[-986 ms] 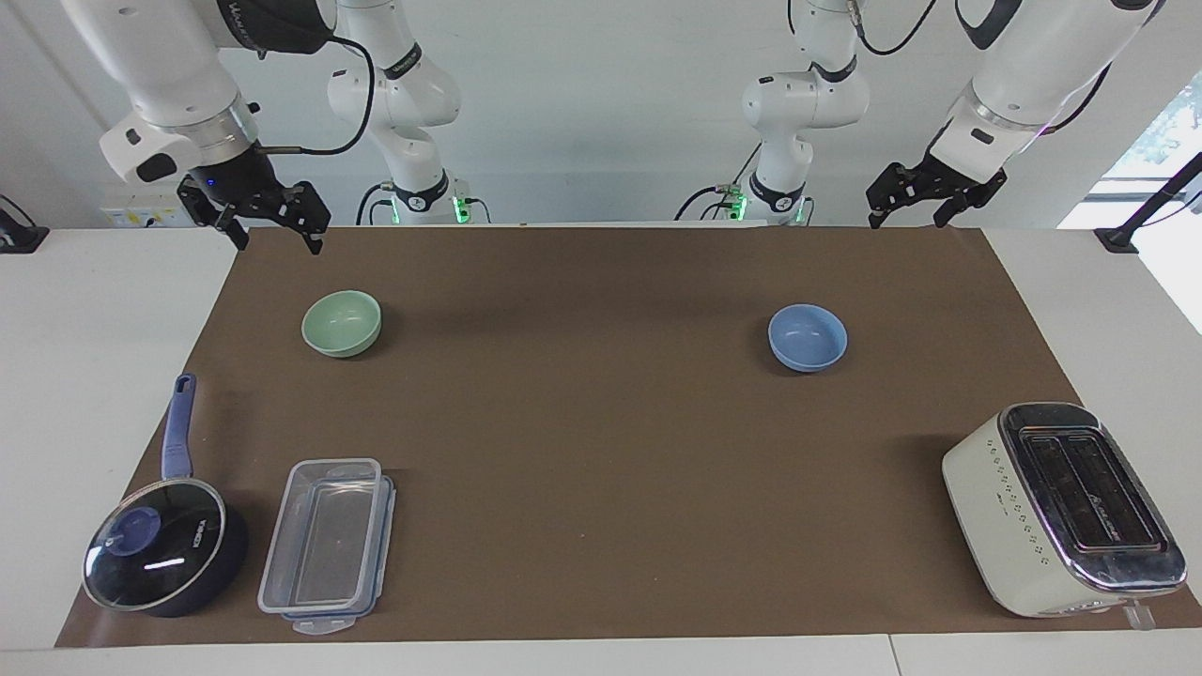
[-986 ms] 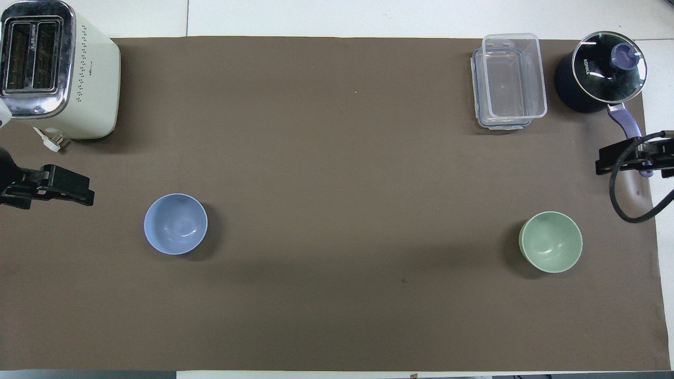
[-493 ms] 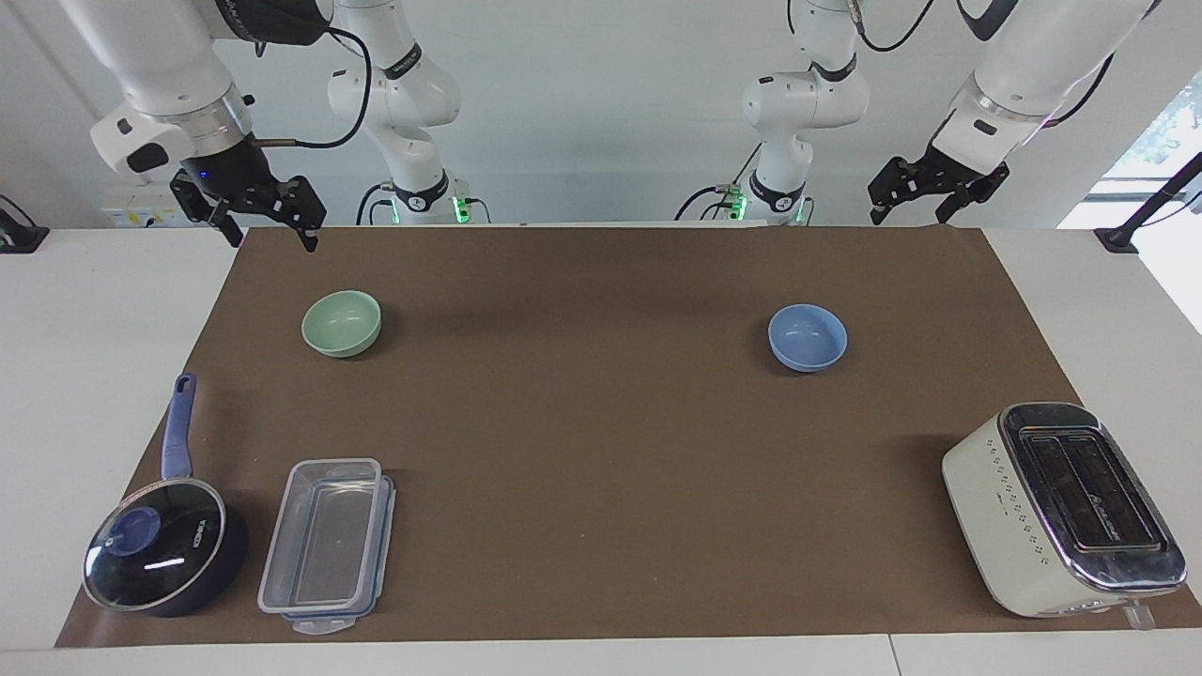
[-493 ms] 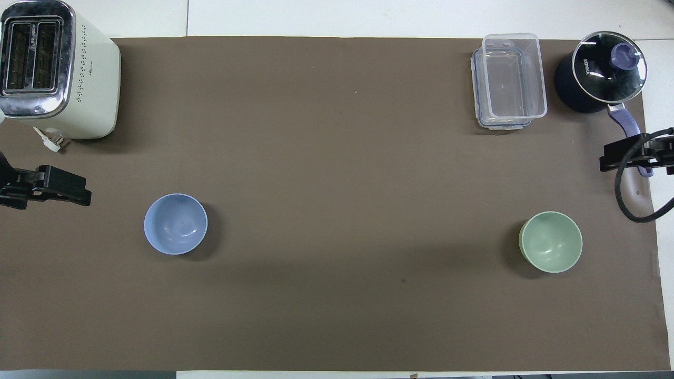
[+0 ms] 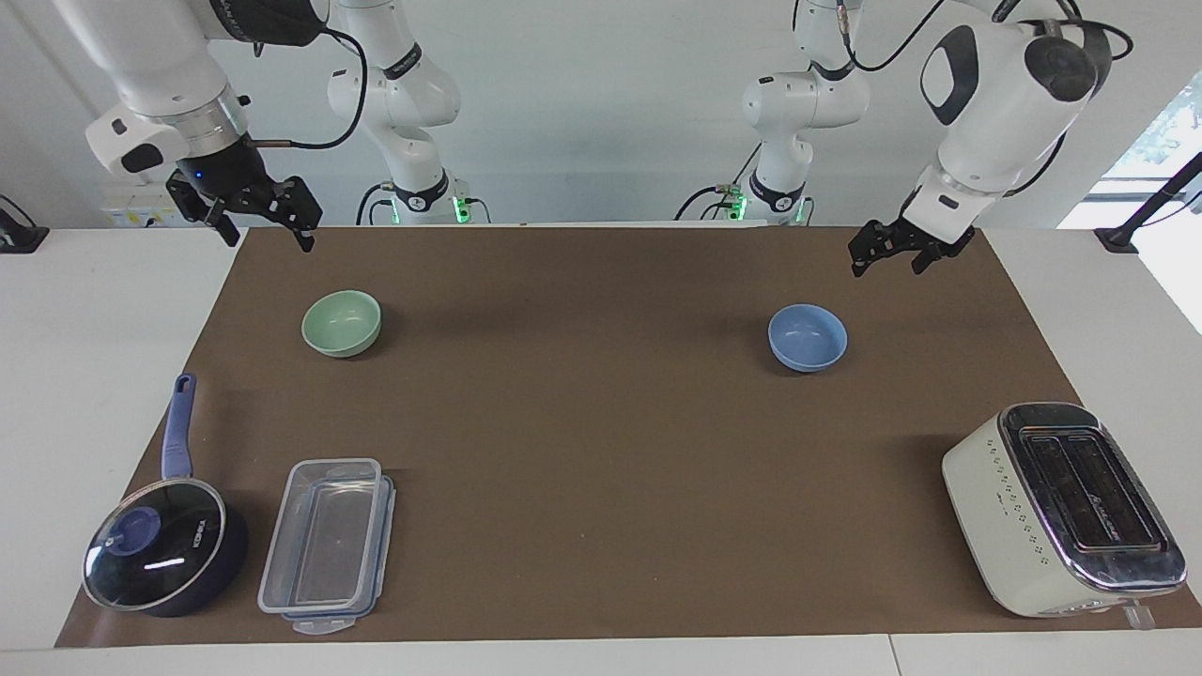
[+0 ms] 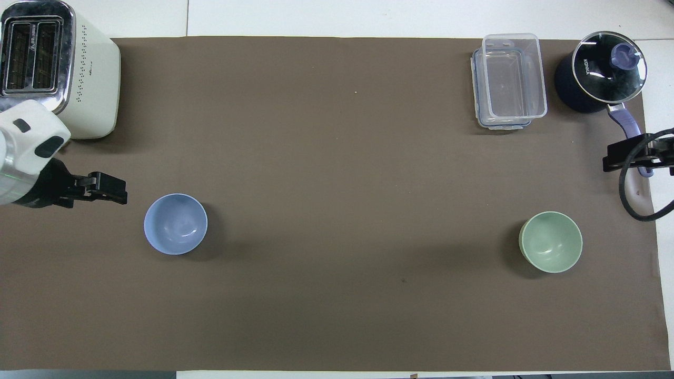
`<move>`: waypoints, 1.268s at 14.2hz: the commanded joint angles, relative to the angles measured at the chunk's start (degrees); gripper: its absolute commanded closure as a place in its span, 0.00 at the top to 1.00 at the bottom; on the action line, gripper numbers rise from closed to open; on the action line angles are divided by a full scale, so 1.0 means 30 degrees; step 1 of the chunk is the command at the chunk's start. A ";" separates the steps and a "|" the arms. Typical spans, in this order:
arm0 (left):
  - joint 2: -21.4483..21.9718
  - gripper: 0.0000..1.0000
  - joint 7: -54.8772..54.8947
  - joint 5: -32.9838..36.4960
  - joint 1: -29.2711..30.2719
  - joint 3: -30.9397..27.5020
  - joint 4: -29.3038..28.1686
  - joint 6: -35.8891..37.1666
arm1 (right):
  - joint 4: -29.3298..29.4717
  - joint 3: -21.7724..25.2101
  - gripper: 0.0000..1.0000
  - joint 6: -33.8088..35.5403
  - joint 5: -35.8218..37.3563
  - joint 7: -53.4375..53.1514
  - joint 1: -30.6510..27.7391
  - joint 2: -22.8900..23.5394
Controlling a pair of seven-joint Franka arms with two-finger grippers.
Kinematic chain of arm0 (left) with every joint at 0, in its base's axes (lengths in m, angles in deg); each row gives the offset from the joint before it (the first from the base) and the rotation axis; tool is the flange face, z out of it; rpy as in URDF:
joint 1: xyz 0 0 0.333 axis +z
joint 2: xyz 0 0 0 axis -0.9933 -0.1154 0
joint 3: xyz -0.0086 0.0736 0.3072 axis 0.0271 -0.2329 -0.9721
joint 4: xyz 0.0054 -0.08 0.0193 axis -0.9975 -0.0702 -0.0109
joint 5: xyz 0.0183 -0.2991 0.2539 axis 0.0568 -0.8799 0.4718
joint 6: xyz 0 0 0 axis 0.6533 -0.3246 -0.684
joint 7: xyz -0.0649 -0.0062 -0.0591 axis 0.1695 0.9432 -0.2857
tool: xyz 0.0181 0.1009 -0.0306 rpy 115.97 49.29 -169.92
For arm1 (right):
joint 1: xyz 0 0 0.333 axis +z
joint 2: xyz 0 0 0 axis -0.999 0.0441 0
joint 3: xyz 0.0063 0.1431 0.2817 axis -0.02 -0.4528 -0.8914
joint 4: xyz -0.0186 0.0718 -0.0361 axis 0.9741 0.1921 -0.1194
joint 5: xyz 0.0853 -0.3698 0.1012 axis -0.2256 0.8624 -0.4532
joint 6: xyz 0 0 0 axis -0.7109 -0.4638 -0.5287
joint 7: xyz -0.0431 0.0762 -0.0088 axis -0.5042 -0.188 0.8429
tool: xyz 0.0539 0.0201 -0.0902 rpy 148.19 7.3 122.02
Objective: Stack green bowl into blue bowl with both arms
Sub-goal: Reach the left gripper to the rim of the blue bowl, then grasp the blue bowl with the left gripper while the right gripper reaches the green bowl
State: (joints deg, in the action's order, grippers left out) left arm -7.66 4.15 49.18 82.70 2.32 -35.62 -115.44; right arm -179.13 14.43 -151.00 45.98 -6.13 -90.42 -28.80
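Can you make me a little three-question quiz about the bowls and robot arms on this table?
1. True or false: the green bowl sits inside the blue bowl.
2. Which gripper hangs closest to the blue bowl: A left gripper, B right gripper?
3. What lies beside the saucepan?

Key: 1 false, they stand apart. 2 A. 3 the clear container.

- We log the left gripper (image 5: 886, 256) moved: it dropped from its raised spot at the mat's edge and came in over the mat, now hanging at about 1 o'clock of the blue bowl (image 5: 808, 338) in the facing view.
- The right gripper (image 5: 263, 225) crept slightly upward.
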 commanded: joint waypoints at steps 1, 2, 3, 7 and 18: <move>0.1021 1.00 0.1245 -0.0196 0.0108 -0.0053 -0.3183 -0.2504 | -0.0209 -0.0127 1.00 0.0149 0.0041 -0.0308 -0.0102 -0.0117; 0.0788 1.00 0.1627 -0.0196 0.0108 -0.0053 -0.3857 -0.3265 | -0.0530 -0.0127 1.00 0.0149 0.0041 -0.0192 -0.0160 -0.0263; 0.0409 1.00 0.1862 -0.0196 0.0108 -0.0053 -0.4472 -0.4201 | -0.0968 -0.0127 1.00 -0.0199 0.0041 -0.0162 -0.0305 -0.0351; -0.0618 1.00 0.2565 -0.0196 0.0079 -0.0053 -0.5970 -0.6784 | -0.4473 -0.0127 1.00 -0.3032 0.0012 0.1796 -0.1533 -0.1782; -0.2026 0.88 0.3037 0.1474 -0.0009 -0.0053 -0.7320 -0.9308 | -1.6026 -0.0039 1.00 -1.1913 -0.0369 0.6046 -0.5432 -0.4632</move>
State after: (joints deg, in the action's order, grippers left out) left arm -13.45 12.57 51.88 82.84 2.33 -56.66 -141.58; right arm -222.87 14.77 -181.93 45.71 9.27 -104.99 -42.04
